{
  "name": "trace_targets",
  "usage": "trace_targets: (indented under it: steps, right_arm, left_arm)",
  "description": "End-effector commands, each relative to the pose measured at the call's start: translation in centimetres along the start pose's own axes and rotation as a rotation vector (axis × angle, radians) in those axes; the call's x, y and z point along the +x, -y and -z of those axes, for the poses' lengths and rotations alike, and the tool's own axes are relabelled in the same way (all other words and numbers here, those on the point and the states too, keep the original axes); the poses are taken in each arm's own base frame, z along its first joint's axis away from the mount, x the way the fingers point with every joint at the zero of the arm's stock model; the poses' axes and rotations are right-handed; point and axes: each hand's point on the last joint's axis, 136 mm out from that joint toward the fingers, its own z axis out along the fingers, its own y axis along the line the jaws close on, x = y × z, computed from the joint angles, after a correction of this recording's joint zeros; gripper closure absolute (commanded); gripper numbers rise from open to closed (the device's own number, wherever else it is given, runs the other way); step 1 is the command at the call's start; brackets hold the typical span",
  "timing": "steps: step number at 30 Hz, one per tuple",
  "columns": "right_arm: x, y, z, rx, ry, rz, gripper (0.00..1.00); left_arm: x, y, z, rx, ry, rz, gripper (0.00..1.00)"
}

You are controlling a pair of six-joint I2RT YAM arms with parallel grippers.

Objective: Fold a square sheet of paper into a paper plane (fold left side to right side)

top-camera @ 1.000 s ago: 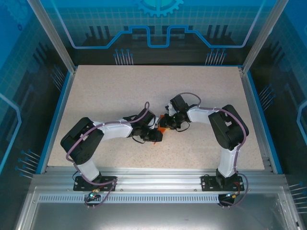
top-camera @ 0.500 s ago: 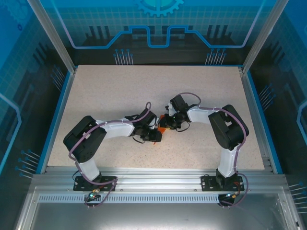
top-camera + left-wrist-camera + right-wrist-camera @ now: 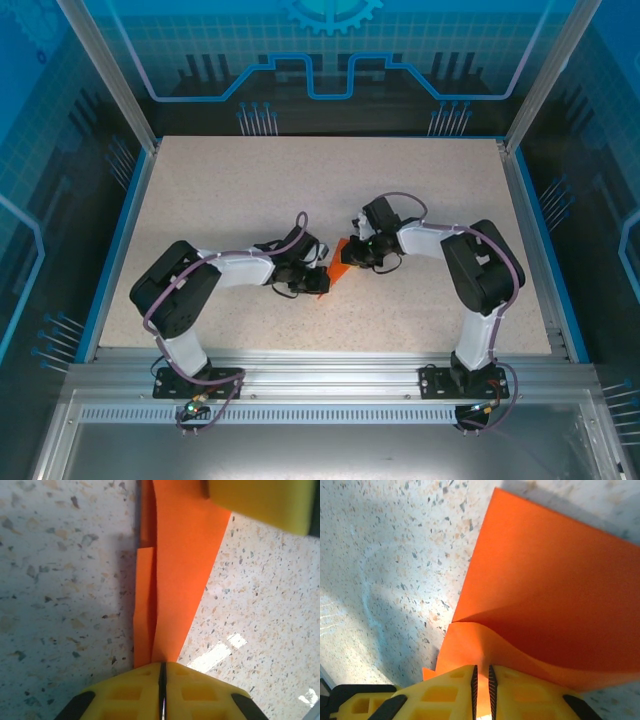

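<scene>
The orange paper (image 3: 340, 266) is folded into a narrow tapered shape and lies low over the speckled table between both grippers. In the left wrist view the orange paper (image 3: 175, 570) narrows to a point that runs into my left gripper (image 3: 162, 666), whose jaws are shut on that tip. Layered flaps show along its left edge. In the right wrist view the orange paper (image 3: 545, 595) curves up in a soft fold, and my right gripper (image 3: 481, 669) pinches one edge between nearly closed jaws. From above, the left gripper (image 3: 316, 283) holds the near end and the right gripper (image 3: 354, 254) the far end.
The speckled table (image 3: 230, 200) has free room on all sides of the paper. Blue rails (image 3: 120, 240) edge the table, with clear enclosure walls behind. A yellow finger of the right gripper (image 3: 260, 502) shows at the top of the left wrist view.
The grippers have drawn slightly apart, the left one down-left and the right one to the right. More of the orange paper now shows stretched between them.
</scene>
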Motion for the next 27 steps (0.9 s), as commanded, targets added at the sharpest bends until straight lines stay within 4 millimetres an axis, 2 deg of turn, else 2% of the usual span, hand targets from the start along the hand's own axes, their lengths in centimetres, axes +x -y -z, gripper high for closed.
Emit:
trace_targets:
  steps: [1,8,14,17,27]
  right_arm:
    - [-0.2,-0.9,1.1,-0.045,0.023,0.029,0.86]
    - [1.1,-3.2,1.6,-0.097,0.011,0.076,0.88]
    - [2.2,-3.8,-0.2,-0.093,-0.015,0.061,0.88]
    - [2.5,-3.6,-1.2,-0.071,-0.03,0.052,0.88]
    - [3.9,-0.8,-3.0,0.012,-0.064,0.017,0.87]
  left_arm:
    - [2.3,-2.6,-1.3,-0.027,-0.06,0.062,0.9]
    - [2.6,-2.8,-2.0,0.015,-0.076,0.089,0.93]
    - [2.6,-3.3,-2.0,-0.003,-0.075,0.098,0.93]
    - [2.5,-3.5,-2.0,-0.02,-0.076,0.105,0.93]
    - [2.7,-4.4,-2.2,-0.068,-0.088,0.12,0.95]
